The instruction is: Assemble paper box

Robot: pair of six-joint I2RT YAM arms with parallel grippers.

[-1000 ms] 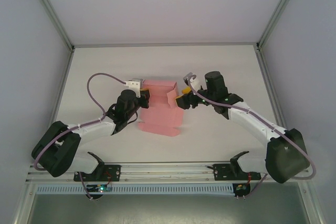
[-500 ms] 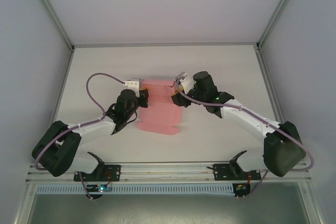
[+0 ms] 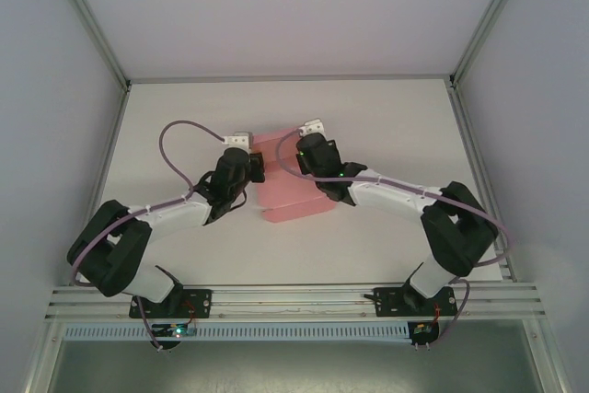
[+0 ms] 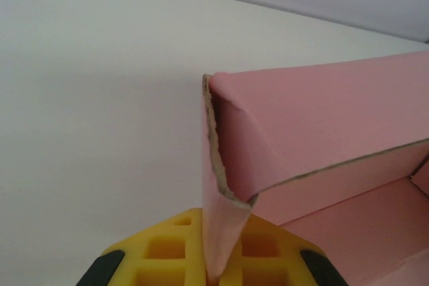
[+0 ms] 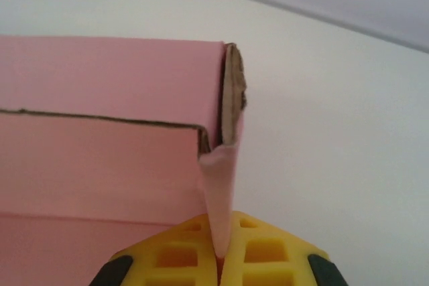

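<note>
Left pincer [image 4: 218, 269] is clamping left wall of box [image 3: 293, 198]; right pincer [image 5: 220, 262] is clamping right wall. Best moving both evenly, avoiding tears.

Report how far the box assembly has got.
Done: the paper box has its walls folded upright. In hand: the left gripper pinches its left wall and the right gripper pinches its right wall. Left: the top looks open, with nothing closed over it.
</note>
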